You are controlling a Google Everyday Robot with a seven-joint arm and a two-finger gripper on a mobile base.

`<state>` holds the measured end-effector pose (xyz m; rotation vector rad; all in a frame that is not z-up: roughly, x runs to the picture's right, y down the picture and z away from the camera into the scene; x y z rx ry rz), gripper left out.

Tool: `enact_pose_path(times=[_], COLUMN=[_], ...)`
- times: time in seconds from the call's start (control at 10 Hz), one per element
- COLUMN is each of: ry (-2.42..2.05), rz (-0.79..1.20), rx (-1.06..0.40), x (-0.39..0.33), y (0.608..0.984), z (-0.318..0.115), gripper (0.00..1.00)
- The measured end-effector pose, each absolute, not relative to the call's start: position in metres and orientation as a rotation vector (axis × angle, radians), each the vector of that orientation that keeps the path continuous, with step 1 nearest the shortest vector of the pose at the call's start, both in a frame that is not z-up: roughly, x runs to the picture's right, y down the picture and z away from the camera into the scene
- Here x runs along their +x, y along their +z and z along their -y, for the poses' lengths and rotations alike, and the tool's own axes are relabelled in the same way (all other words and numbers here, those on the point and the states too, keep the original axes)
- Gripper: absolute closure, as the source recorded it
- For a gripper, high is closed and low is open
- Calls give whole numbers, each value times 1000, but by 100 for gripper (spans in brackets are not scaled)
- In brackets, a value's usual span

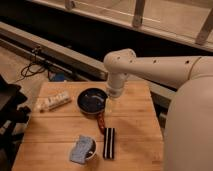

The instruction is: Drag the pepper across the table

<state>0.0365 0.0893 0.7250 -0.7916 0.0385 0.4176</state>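
Observation:
The pepper [101, 121] is a slim red-orange piece lying on the wooden table [135, 117], just in front of the dark round pan [91, 100] and pointing toward the front edge. My gripper [110, 105] hangs down from the white wrist, over the pan's right rim and a little behind the pepper's far end. It does not touch the pepper.
A black-and-white striped block [108, 143] lies right in front of the pepper. A blue sponge in a cup [82, 149] sits at the front. A pale packet [52, 101] lies at the left. A black chair [10, 112] stands beyond the left edge.

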Motion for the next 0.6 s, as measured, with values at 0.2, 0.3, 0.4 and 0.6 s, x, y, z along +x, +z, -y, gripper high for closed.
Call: enact_pose_path(times=[0.2, 0.3, 0.4, 0.6], ry=[493, 502, 506, 543], rz=[-50, -48, -47, -43], rx=[-755, -744, -744, -766], x=[32, 27, 22, 14], y=[723, 725, 726, 737], z=[-108, -116, -122, -140], gripper=[20, 20, 20, 20])
